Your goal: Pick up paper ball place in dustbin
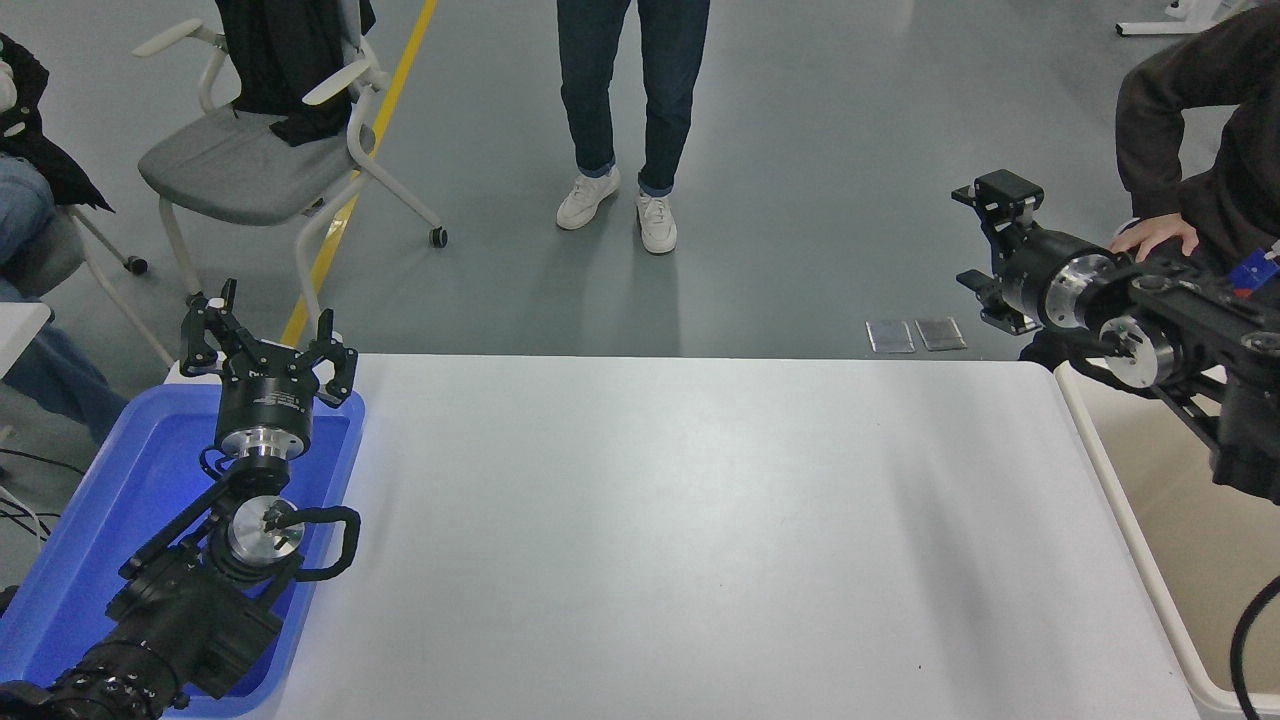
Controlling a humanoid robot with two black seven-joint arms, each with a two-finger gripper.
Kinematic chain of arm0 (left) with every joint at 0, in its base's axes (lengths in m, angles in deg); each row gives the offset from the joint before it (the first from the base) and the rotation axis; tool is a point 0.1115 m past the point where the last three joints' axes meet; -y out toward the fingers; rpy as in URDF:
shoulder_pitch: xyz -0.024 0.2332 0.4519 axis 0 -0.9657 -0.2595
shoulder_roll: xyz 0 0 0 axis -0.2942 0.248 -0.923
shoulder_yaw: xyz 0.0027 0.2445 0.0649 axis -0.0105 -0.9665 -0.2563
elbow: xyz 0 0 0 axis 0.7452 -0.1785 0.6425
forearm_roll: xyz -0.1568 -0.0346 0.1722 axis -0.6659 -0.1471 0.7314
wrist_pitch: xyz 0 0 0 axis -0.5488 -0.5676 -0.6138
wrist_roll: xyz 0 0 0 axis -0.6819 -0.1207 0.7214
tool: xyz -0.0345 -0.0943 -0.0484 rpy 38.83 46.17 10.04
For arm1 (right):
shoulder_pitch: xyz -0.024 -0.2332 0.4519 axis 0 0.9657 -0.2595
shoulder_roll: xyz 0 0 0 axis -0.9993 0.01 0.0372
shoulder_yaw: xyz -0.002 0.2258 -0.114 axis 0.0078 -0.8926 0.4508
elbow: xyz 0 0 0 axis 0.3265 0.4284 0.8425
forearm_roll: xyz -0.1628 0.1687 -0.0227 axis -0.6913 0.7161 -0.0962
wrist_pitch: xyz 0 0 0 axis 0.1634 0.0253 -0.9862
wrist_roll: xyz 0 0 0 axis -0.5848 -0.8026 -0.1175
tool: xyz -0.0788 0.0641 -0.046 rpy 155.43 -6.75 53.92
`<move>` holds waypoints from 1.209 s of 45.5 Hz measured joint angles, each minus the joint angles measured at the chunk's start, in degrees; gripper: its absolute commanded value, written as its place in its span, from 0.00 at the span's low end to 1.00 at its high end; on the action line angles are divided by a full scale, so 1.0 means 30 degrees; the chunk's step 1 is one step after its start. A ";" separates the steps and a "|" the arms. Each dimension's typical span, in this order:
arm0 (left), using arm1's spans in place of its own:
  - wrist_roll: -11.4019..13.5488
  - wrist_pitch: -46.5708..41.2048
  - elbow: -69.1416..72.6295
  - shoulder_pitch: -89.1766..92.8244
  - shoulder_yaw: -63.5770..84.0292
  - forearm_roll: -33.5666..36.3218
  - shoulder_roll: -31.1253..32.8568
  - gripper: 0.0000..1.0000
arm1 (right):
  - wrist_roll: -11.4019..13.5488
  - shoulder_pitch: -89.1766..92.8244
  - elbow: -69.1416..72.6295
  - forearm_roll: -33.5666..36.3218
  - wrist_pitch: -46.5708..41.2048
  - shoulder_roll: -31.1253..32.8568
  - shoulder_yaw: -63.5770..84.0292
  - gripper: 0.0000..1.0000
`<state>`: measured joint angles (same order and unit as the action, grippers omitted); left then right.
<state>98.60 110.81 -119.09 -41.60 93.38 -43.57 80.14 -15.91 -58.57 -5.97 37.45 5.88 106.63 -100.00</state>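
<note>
The paper ball is not in view. The cream-beige dustbin [1118, 500] stands against the table's right edge, and only its left rim and part of its inside show. My right gripper [978, 240] is raised beyond the table's far right corner, above the bin's far end. It points left, open and empty. My left gripper [268, 335] is parked at the lower left over the blue tray, open and empty.
A shallow blue tray [90, 520] lies at the table's left edge under my left arm. A person's hand [1155, 238] rests on their own knee behind my right arm at the right edge. Another person [625, 100] stands beyond the far side, and a grey chair [250, 170] stands at the far left.
</note>
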 measured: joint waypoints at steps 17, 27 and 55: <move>-0.0001 0.0000 0.0000 0.0000 0.0000 0.0000 0.0000 0.99 | -0.0025 0.2344 -0.3057 0.4505 -0.2130 -0.2326 -0.3803 1.00; -0.0001 0.0000 0.0000 0.0001 0.0000 0.0000 0.0001 0.99 | -0.0322 0.4141 -0.3751 0.5145 -0.3794 -0.3341 -0.5899 1.00; -0.0001 0.0000 0.0000 0.0001 0.0000 0.0001 0.0000 0.99 | -0.1553 0.6305 -0.5461 0.6453 -0.6384 -0.5134 -0.7860 1.00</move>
<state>98.59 110.82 -119.10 -41.60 93.38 -43.57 80.14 -20.57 -39.65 -22.35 56.80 -13.28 91.23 -123.58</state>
